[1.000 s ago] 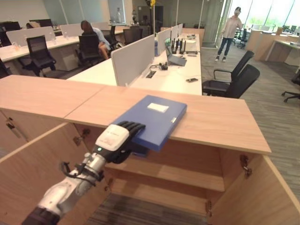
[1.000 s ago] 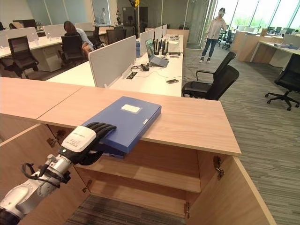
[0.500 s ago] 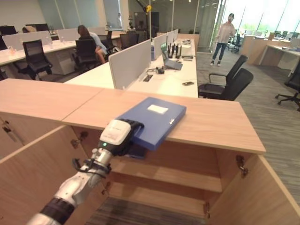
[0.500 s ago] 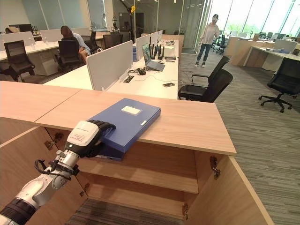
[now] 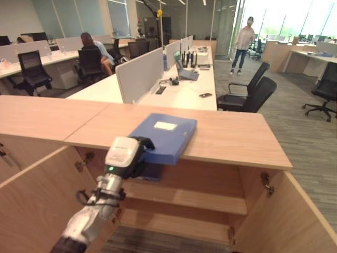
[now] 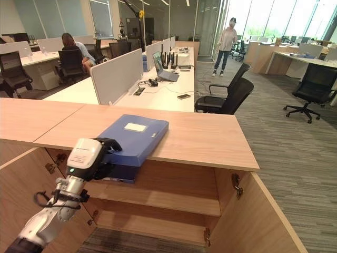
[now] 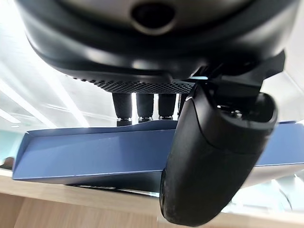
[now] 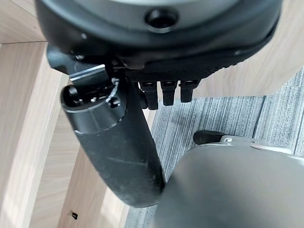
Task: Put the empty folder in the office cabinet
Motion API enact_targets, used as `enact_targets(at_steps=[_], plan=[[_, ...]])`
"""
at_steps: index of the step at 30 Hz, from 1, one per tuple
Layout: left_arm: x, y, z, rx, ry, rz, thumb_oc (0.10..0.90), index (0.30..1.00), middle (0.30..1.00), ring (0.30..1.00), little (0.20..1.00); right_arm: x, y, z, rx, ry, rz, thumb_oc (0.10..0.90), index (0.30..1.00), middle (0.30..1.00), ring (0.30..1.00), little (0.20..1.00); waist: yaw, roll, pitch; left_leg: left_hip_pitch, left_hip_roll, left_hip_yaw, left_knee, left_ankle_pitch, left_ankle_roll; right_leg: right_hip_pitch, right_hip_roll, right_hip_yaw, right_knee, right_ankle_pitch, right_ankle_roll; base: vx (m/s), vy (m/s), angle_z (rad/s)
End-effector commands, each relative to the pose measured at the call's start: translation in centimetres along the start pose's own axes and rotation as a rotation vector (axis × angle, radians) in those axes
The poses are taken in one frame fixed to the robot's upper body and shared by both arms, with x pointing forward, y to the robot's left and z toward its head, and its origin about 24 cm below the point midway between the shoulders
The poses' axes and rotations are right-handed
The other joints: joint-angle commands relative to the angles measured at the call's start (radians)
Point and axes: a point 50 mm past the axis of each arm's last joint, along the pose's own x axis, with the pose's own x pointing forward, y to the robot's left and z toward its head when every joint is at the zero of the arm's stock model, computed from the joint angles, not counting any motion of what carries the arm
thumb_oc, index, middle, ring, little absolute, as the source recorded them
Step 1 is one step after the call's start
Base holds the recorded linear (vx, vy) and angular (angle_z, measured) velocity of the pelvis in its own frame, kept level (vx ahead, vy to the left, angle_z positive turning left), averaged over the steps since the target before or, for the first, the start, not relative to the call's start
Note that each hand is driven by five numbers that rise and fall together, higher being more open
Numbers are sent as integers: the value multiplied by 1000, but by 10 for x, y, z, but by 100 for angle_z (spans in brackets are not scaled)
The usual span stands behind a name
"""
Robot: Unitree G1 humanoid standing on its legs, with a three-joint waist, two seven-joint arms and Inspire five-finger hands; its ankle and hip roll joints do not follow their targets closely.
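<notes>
The cabinet [image 5: 231, 132] stands open, shelves bare under its top. The blue folder [image 5: 164, 136] lies flat up there, long axis running away from the robot, near end overhanging. The left hand [image 5: 128, 153] is clamped on that overhang, fingers above, thumb beneath.

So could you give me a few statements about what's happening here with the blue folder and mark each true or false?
1. The blue folder lies on the cabinet top, one corner overhanging. True.
2. The left hand grips that overhanging corner, fingers above, thumb below. True.
3. The folder already sits on a shelf inside. False: it is on top.
4. The cabinet doors are closed. False: both stand open.
5. The right hand holds a second folder. False: it holds nothing.
</notes>
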Motion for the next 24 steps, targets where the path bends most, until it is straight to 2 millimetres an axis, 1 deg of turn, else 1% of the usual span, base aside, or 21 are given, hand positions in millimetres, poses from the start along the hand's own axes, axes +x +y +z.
enact_targets(at_steps=[1,3,5,7,8,9,10,12,14,16,17,18,19,21,22,24], plan=[[12,20,-10,-72,54,77,400,300,300,300,300,4,0,39,-4,-125,-14,800,900,900,900,900,24,-33,44,46,-36,-54,-1,-144,19,-4,-4,-39,7,-49,36,-8,1,5],[13,31,0,-146,10,80,400,300,300,300,300,4,0,43,-5,-140,-10,800,900,900,900,900,28,-32,47,43,-37,-56,-1,-142,19,-5,-5,-42,7,-48,36,-7,0,2],[12,40,16,-332,-41,55,400,300,300,300,300,4,-2,46,0,-150,-8,800,900,900,900,900,31,-28,52,39,-38,-61,-1,-139,20,-7,-6,-45,7,-45,34,-8,7,8],[8,51,29,-630,-81,25,400,300,300,300,300,4,-2,49,4,-159,13,800,900,900,900,900,32,-20,54,42,-38,-63,-1,-146,21,-4,-5,-48,7,-50,35,-7,20,14],[7,72,33,-921,-152,16,400,300,300,300,300,3,-3,57,-6,-185,46,800,900,900,900,900,33,-15,55,38,-40,-58,-1,-134,20,-8,-9,-49,7,-40,35,-17,28,13],[8,86,32,-1053,-201,14,400,300,300,300,300,3,-2,64,-11,-213,77,800,900,900,900,900,34,-9,53,44,-37,-58,-1,-141,19,-2,-8,-50,7,-45,37,-12,22,8],[7,87,31,-1057,-201,12,400,300,300,300,300,3,-1,64,-12,-213,80,800,900,900,900,900,33,-10,54,45,-37,-58,-1,-142,19,-2,-7,-50,7,-45,37,22,14,6],[9,104,26,-1189,-250,22,400,300,300,300,300,2,1,72,-13,-247,113,800,900,900,900,900,38,-7,53,47,-38,-57,-1,-139,17,0,-9,-50,7,-43,38,0,0,0],[10,113,24,-1312,-296,-3,400,300,300,300,300,0,3,75,-22,-266,145,800,900,900,900,900,41,-8,52,48,-38,-56,-1,-139,15,2,-10,-50,7,-42,39,-3,2,-3],[11,116,21,-1432,-319,-21,400,300,300,300,300,0,5,75,-24,-277,167,800,900,900,900,900,44,-8,51,49,-38,-58,-1,-137,13,5,-11,-49,7,-41,40,0,0,0],[14,111,18,-1562,-319,-14,400,300,300,300,300,-1,7,75,-22,-280,177,800,900,900,900,900,41,-9,49,46,-38,-57,-1,-135,12,5,-10,-49,7,-42,40,0,0,0],[14,111,18,-1562,-320,-14,400,300,300,300,300,-1,7,75,-22,-280,177,800,900,900,900,900,41,-9,49,46,-38,-57,-1,-135,12,5,-10,-49,7,-42,40,0,0,0],[15,109,18,-1610,-322,-20,400,300,300,300,300,-1,8,75,-26,-283,182,800,900,900,900,900,41,-9,49,46,-38,-57,-1,-134,12,5,-10,-49,7,-42,40,0,0,0],[18,101,21,-1720,-337,-42,400,300,300,300,300,-1,10,75,-34,-286,192,800,900,900,900,900,38,-10,52,45,-37,-58,-1,-133,12,5,-10,-50,7,-42,41,0,0,0],[20,90,26,-1831,-344,-82,400,300,300,300,300,-1,13,75,-46,-288,205,800,900,900,900,900,33,-10,53,44,-37,-58,-1,-132,12,4,-9,-47,7,-41,40,0,0,0],[20,80,29,-1893,-335,-129,400,300,300,300,300,-1,14,77,-57,-298,213,800,900,900,900,900,29,-10,54,43,-38,-55,-1,-132,12,3,-9,-44,7,-40,40,0,0,0]])
